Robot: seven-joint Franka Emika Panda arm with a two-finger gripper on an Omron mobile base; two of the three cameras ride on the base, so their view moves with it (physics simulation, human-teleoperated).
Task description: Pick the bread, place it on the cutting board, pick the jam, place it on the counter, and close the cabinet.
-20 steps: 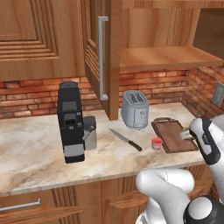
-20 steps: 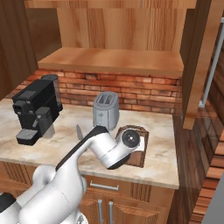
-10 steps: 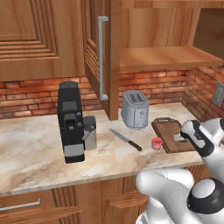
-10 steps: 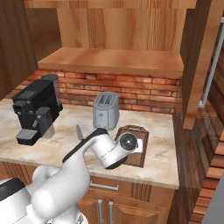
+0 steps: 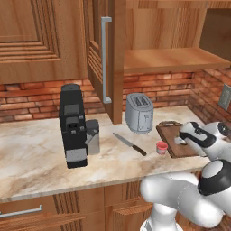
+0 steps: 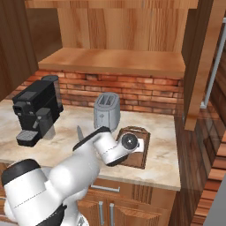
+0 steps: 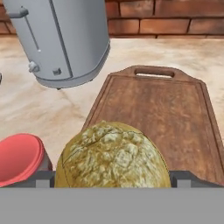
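The bread (image 7: 111, 159), a bumpy olive-brown lump, fills the space between my two dark fingertips and touches both. My gripper (image 7: 113, 177) is shut on it and holds it over the near end of the dark brown cutting board (image 7: 162, 105). In the left base view the gripper (image 5: 182, 136) hangs low above the cutting board (image 5: 166, 131) at the right of the counter (image 5: 36, 149). The jam (image 5: 161, 147), a small red jar, stands on the counter just left of the board, and the jam (image 7: 19, 157) shows beside the bread. The cabinet (image 5: 101, 54) door stands open.
A grey toaster (image 5: 138, 113) stands behind the board's left end. A knife (image 5: 129, 144) lies on the counter left of the jam. A black coffee machine (image 5: 72, 126) sits further left. The open door with its grey bar handle (image 5: 106, 58) juts out above the toaster.
My hand has moved slightly left above the cutting board, with the bread still between the fingers. The jam has stayed put.
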